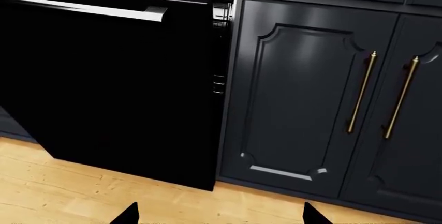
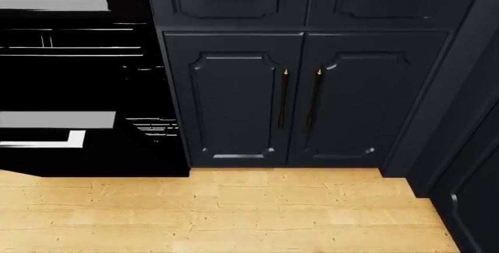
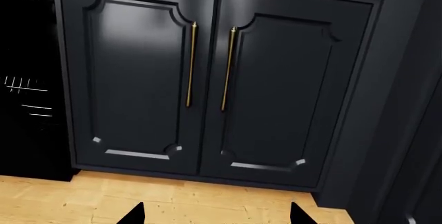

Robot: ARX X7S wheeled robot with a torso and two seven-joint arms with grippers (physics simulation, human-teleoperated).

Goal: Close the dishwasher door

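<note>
Dishwasher door (image 1: 117,89): glossy black flat panel, ajar and leaning out from its opening, silver bar handle (image 1: 90,9) along its upper edge; stands just left of the navy cabinet doors (image 1: 304,94). In the head view the open cavity and wire racks (image 2: 152,125) show at far left, so closing is not yet done.

Left gripper (image 1: 221,216): only two dark fingertips show at the frame edge, set apart, holding nothing; well short of the panel, above the wood floor (image 1: 103,193).

Right gripper (image 3: 215,214): fingertips likewise spread and empty, facing the paired cabinet doors with brass handles (image 3: 191,63), away from the task's thing.

Handling note, as judgement: the left arm is the better placed. Bring it against the panel's outer face high up, near the handle, and push evenly toward the cabinet front until flush. A low or off-centre contact risks sliding on the gloss.
</note>
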